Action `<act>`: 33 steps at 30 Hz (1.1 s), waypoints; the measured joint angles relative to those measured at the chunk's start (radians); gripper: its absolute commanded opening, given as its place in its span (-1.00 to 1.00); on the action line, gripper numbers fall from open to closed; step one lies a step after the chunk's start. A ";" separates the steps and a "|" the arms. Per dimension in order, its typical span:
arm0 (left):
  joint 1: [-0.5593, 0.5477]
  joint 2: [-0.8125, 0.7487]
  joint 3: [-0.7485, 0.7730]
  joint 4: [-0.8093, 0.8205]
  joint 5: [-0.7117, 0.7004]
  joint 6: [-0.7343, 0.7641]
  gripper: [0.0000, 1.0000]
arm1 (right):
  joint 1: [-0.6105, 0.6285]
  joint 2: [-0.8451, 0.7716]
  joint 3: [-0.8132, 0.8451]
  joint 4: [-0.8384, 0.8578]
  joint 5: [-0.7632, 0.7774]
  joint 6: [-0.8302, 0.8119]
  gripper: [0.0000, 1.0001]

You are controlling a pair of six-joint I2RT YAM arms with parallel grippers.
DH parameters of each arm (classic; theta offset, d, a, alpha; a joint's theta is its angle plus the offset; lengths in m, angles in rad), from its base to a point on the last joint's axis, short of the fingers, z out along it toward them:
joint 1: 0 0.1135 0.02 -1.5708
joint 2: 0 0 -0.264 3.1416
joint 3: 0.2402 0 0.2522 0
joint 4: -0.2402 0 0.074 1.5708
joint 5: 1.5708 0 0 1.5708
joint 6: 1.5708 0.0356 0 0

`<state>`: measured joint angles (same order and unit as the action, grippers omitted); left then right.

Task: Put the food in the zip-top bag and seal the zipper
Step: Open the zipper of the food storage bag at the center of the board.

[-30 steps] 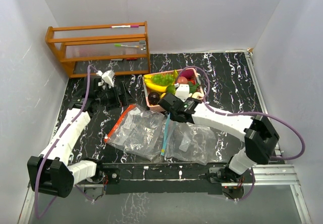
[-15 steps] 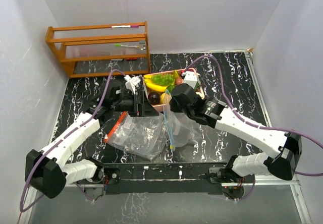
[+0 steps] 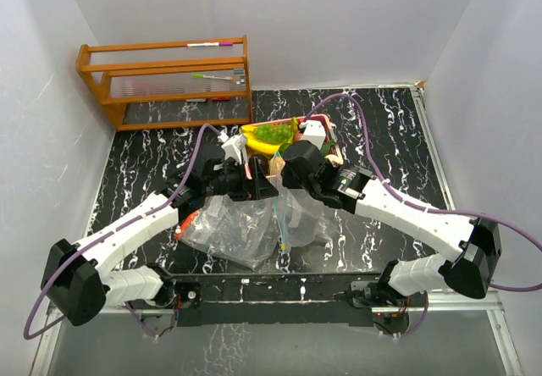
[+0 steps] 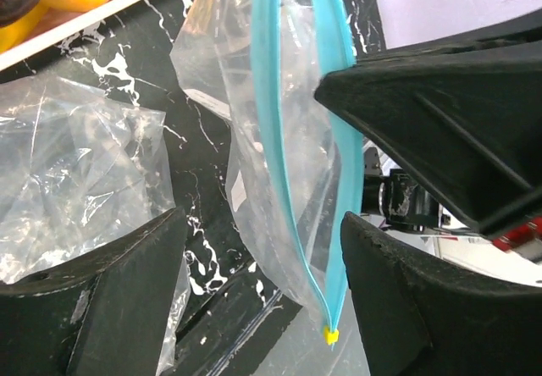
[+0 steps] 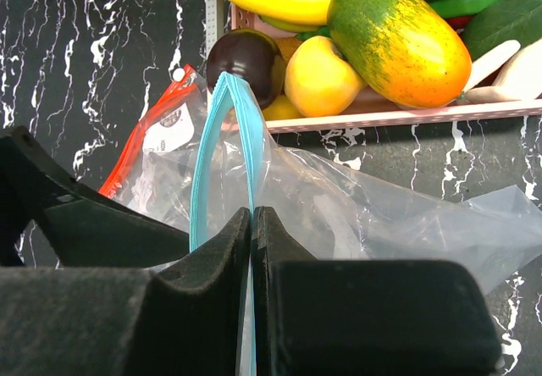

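**At counter centre: bag gripped on one side, food in tray**

Right tool [image 5: 252, 215] is clamped shut on the blue zipper [image 5: 222, 139] of the zip-top bag [image 5: 356, 215], which it holds up on edge near the pink tray [image 5: 381, 118]. Left tool [image 4: 258, 223] stands with its jaws apart, one on either side of the bag's mouth; no contact with the film can be confirmed. The two zipper strips are parted and meet at a yellow end stop.

All visible food [image 5: 373, 37] lies in the tray. From overhead both arms cover most of it, and only the bananas, green pieces and parts of some other pieces show. In the right wrist view the upper fruits are cut off by the frame.

A second bag [image 5: 157, 130] with a red zipper lies crumpled on the counter [image 3: 381, 130], partly under the arms. Its contents cannot be made out.
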<state>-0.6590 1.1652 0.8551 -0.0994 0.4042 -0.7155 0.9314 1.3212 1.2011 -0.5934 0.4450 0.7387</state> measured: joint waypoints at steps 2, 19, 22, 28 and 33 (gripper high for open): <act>-0.017 0.014 -0.013 0.016 -0.029 -0.014 0.33 | 0.001 0.000 0.000 0.000 0.000 0.000 -0.85; -0.076 0.149 -0.034 0.196 -0.112 -0.080 -1.00 | 0.004 -0.062 -0.005 -0.009 -0.025 0.012 -0.85; -0.076 0.153 -0.029 0.158 -0.144 -0.055 -1.00 | 0.004 -0.081 -0.005 -0.029 -0.025 0.019 -0.85; -0.076 0.066 0.105 -0.124 -0.328 0.062 -1.00 | 0.004 -0.100 0.045 -0.138 -0.033 0.022 -0.85; -0.077 -0.047 0.339 -0.352 -0.556 0.186 -1.00 | 0.004 -0.107 0.107 -0.165 -0.055 0.018 -0.85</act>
<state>-0.7364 1.1179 1.1942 -0.4515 -0.1516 -0.5297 0.9352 1.2140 1.3079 -0.7586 0.3904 0.7570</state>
